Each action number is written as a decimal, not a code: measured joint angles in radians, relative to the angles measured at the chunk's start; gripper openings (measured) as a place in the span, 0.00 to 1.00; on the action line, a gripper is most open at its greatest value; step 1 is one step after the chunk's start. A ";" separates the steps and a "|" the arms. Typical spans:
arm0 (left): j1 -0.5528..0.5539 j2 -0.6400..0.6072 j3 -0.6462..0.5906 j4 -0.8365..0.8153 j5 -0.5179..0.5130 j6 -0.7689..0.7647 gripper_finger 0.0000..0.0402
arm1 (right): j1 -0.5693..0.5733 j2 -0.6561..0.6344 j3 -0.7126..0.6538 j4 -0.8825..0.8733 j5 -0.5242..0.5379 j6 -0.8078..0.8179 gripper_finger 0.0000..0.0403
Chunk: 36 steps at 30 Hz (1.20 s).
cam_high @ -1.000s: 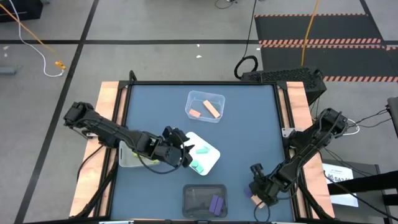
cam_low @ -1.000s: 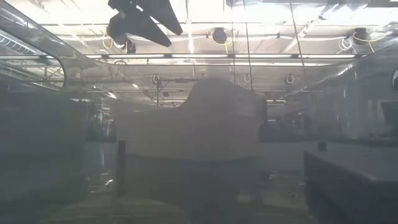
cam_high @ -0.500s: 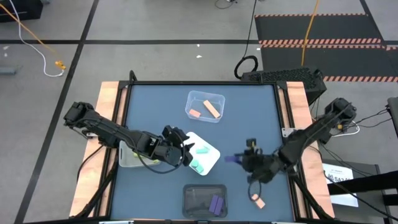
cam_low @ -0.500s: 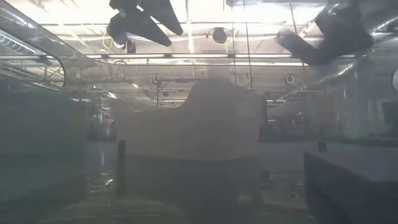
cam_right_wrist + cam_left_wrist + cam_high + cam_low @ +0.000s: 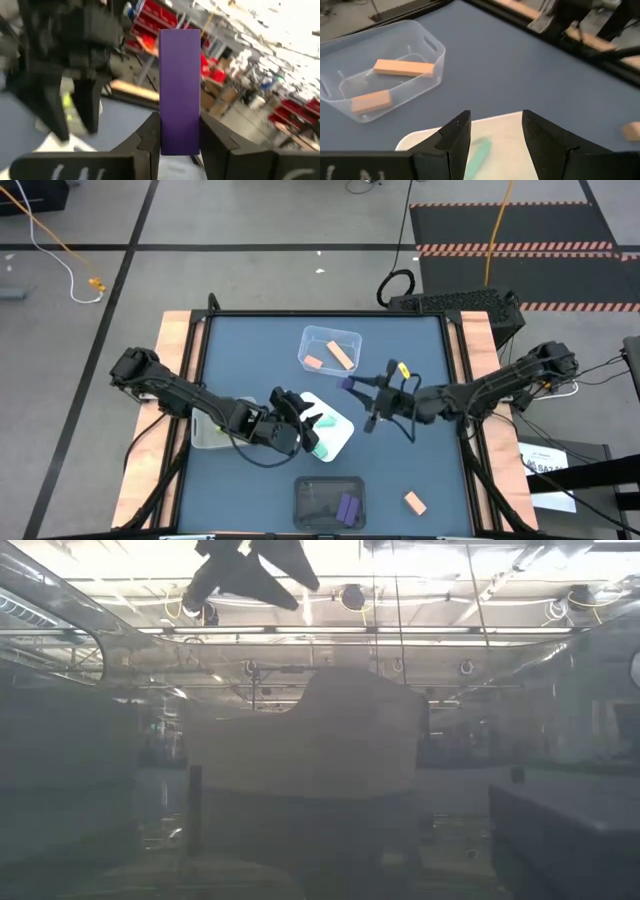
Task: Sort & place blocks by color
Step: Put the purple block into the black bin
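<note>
We are midway through the sort: our right claw point(image 5: 179, 131) is clamped on a purple block point(image 5: 179, 90) and carries it in the air above the middle of the table point(image 5: 250, 340), between the clear bin point(image 5: 330, 350) and the white bin point(image 5: 338, 442). The clear bin holds two salmon-orange blocks point(image 5: 342, 356), the white bin holds mint-teal blocks point(image 5: 324, 422), and the dark bin point(image 5: 304, 512) at the near edge already holds a purple block point(image 5: 347, 507). One salmon-orange block point(image 5: 414, 502) lies loose on the table near the dark bin. Our left claw point(image 5: 495, 137) hovers over the white bin with its jaws apart, holding nothing. Next, we judge, the left claw must come and take the block from the right claw.
</note>
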 joint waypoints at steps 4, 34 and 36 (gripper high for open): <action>0.004 0.037 -0.002 0.084 -0.013 0.061 0.44 | -0.017 0.000 0.000 0.028 -0.051 -0.028 0.21; 0.145 0.036 -0.001 0.276 0.224 0.238 0.44 | -0.016 0.000 0.000 -0.266 0.142 0.008 0.22; 0.157 0.036 -0.001 0.257 0.237 0.163 0.44 | -0.016 0.000 0.000 -0.269 0.142 0.010 0.22</action>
